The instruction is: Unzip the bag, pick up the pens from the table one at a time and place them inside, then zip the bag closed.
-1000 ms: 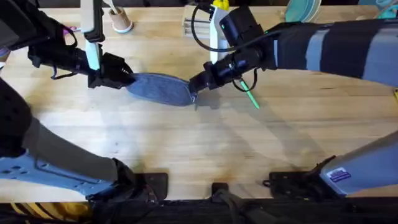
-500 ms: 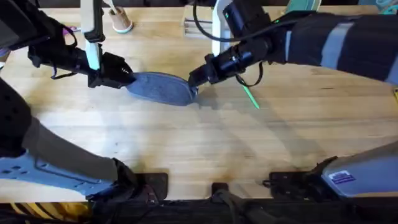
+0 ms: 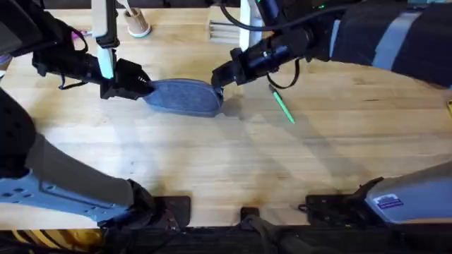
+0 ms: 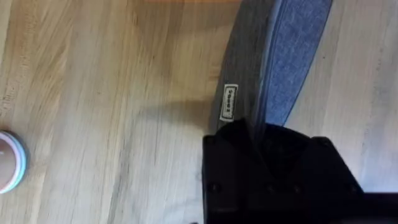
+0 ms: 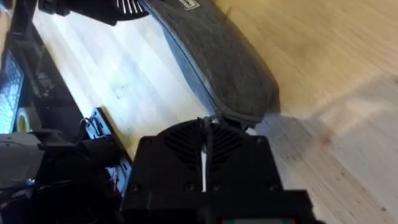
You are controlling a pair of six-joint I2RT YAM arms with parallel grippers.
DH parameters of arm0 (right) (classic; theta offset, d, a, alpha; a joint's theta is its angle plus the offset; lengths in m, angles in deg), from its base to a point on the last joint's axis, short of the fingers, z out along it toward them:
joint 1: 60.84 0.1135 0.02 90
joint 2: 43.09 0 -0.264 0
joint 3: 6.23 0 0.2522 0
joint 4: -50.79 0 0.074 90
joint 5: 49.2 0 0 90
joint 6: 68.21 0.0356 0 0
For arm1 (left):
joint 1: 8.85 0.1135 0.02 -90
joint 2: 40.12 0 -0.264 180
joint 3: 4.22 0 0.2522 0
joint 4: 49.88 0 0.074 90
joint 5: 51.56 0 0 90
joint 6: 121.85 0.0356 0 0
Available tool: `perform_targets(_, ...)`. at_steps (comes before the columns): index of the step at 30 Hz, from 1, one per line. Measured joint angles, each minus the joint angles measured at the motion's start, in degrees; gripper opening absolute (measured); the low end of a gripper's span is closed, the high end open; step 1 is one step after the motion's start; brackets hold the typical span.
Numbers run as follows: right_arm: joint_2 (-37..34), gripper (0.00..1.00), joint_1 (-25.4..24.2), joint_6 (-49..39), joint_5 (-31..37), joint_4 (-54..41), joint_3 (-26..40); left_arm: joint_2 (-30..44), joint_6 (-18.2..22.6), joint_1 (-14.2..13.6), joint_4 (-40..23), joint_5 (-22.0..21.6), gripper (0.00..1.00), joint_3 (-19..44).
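Grey-blue bag (image 3: 182,98) is seen held above the table (image 3: 233,155), its long axis stretched straight between the two grippers, one end pointing at each. The left gripper (image 3: 141,87) is clamped on the nearer end of the pouch; in the left wrist view the fabric (image 4: 273,68) is seen running away from between the black fingers, a small white label (image 4: 229,102) showing just beyond the jaws. The right gripper (image 3: 216,76) is pressed against the opposite end, where the bag's rounded tip (image 5: 245,102) meets the jaws; whether that end is pinched cannot be told. A green pen (image 3: 283,108) is left on the wood just behind the right gripper, beneath its arm and apart from the pouch. A small wooden cup (image 3: 137,25) stands beyond the left gripper, and a light slatted holder (image 3: 224,29) beyond the right one, both well clear of the bag.
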Motion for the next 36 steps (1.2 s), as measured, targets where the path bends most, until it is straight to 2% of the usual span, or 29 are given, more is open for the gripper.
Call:
perform_targets(7,-0.2,0.03,3.8,-2.0,7.4,-1.4,5.0,0.0,0.0,0.1,0.0,0.0,0.042,0.0)
perform_targets(12,-3.3,0.03,6.2,-3.3,9.7,-1.7,9.1,0.0,0.0,0.3,0.1,0.1,0.042,0.0)
perform_targets(18,-9.5,0.03,7.8,-3.6,10.6,-2.3,14.6,0.0,0.0,0.3,0.3,0.0,0.042,0.0)
perform_targets(29,-21.1,0.03,12.9,-3.6,10.6,1.3,28.5,0.0,0.0,0.5,0.6,0.0,0.042,0.0)
perform_targets(36,-25.9,0.03,15.2,-1.8,10.0,8.3,31.3,0.0,0.0,1.0,0.9,-0.3,0.042,0.1)
